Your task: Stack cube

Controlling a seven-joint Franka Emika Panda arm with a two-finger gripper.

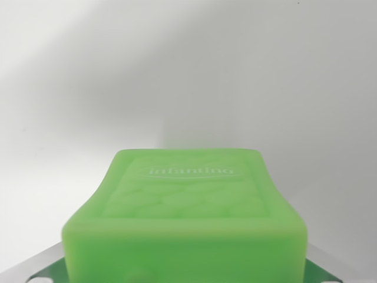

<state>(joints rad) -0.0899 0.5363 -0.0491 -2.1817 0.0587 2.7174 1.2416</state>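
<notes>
Green cube [188, 218] fills the view between the jaws

Green-tinted, silvery pincer [188, 274] parts show at both lower corners.

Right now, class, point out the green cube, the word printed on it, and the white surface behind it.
green cube [188, 206], wrist view, on its textured top face.
printed word "infantino" [189, 171], wrist view, on the middle of the lettering.
white surface [177, 71], wrist view, on a bare part above the cube.
</notes>
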